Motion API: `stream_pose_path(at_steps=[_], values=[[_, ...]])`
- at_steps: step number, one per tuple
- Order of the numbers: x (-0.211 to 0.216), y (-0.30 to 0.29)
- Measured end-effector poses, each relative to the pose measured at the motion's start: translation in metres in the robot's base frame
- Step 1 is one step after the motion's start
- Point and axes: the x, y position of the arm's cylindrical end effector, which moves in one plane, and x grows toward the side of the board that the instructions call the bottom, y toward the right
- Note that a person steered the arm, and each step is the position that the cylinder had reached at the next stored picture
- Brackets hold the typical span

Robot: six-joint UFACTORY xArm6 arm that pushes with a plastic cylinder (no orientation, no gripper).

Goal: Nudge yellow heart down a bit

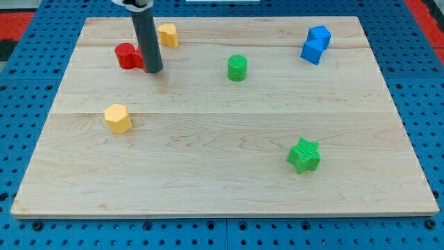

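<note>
The yellow heart [167, 35] lies near the view's top, left of centre, on the wooden board [222, 173]. My rod comes down from the top and my tip [154, 70] rests on the board just below and slightly left of the heart, a short gap apart. A red block [128, 55] lies right beside the rod on its left, partly hidden by it; its shape is unclear.
A yellow hexagon block [118, 119] sits at the left middle. A green cylinder [237, 67] stands near the top centre. A blue block [316, 44] lies at the top right. A green star [304, 155] sits at the lower right.
</note>
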Motion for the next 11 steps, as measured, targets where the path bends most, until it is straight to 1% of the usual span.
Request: stream_pose_path(at_steps=[1, 2, 3, 4, 5, 6, 7, 8, 9, 11], values=[[-0.009, -0.038], [-0.009, -0.025], [-0.01, 0.023], [-0.03, 0.075], [-0.082, 0.107], [-0.123, 0.076], [-0.135, 0.046], [-0.13, -0.005], [-0.129, 0.014], [-0.12, 0.022]])
